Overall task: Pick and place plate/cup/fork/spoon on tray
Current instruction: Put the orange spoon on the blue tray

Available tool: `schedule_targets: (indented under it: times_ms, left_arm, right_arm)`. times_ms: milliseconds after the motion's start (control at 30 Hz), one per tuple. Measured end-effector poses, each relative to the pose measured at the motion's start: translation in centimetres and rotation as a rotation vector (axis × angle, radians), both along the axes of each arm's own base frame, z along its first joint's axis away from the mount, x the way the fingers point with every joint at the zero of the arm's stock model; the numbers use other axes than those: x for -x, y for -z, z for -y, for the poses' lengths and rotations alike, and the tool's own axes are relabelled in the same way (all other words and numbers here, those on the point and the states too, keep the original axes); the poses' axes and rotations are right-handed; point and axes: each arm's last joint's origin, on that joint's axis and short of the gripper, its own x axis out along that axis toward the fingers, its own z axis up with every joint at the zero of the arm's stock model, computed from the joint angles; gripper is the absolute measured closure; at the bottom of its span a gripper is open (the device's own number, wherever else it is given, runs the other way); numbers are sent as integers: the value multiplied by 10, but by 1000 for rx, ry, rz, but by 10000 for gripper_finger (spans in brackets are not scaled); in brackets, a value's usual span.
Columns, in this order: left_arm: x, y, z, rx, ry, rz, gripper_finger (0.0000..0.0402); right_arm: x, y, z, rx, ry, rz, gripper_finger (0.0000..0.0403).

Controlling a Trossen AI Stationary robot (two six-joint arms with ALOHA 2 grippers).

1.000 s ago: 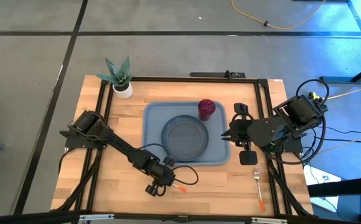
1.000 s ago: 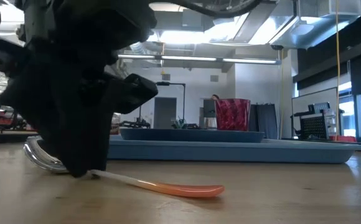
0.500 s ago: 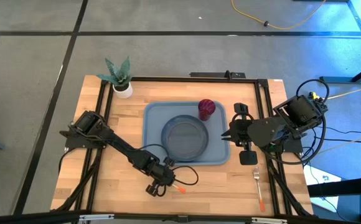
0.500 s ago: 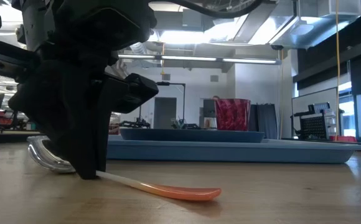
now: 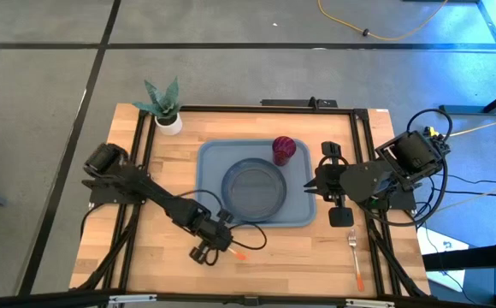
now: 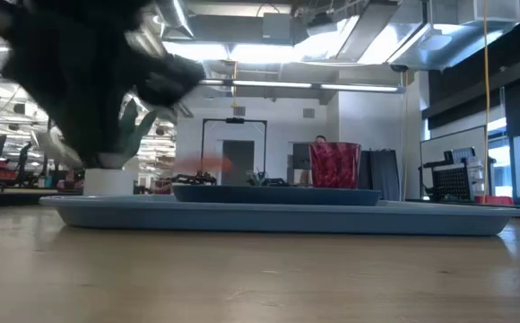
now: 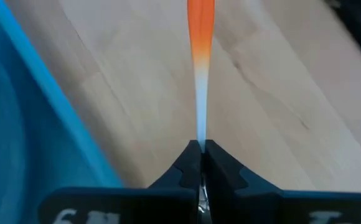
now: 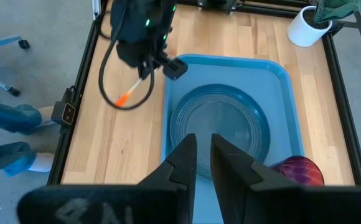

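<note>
My left gripper (image 5: 209,249) hangs above the wood near the table's front edge, close to the tray's near left corner, shut on the spoon (image 5: 236,254). The spoon's orange handle (image 7: 200,25) sticks out beyond the fingers; its bowl is hidden. The light blue tray (image 5: 209,162) carries the round plate (image 5: 255,188) and the dark red cup (image 5: 283,149). The fork (image 5: 356,257) lies flat on the wood at the near right. My right gripper (image 5: 313,185) waits above the tray's right edge, its fingers (image 8: 183,163) a narrow gap apart with nothing between them. My left gripper pinches the spoon's pale shank (image 7: 200,127), between bowl and orange handle, between its two fingers (image 7: 221,171). The fingers slant down from the table's left. The spoon is lifted clear of the table, and its handle points away from the fingers toward the table's right.
A white pot with a green plant (image 5: 166,109) stands at the far left corner. A black frame rail (image 5: 137,162) runs along the table's edges. Bare wood lies left of the tray and in front of it.
My left gripper has risen from the table and drawn a little toward the table's left, taking the spoon with it. The spoon lay flat on the wood a second ago and now hangs clear of it. In the low view, gripper and spoon have gone up, blurred.
</note>
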Motion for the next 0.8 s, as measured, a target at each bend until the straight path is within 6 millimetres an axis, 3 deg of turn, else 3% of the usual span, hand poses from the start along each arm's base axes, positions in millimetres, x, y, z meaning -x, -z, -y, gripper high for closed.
schedule_targets:
  times_ms: [200,400,567,800]
  left_arm:
    - [24,-26,-12,-95,165,-41,401]
    - [47,-30,-32,-350,438,-166,401]
    - [46,-28,-52,-502,620,-218,401]
    - [36,-28,-84,-561,692,-226,401]
  right_arm:
    - [0,0,0,1,0,0,353]
    - [0,0,0,4,5,4,353]
    - [-1,-1,1,30,44,28,353]
    - [-1,-1,2,21,60,31,353]
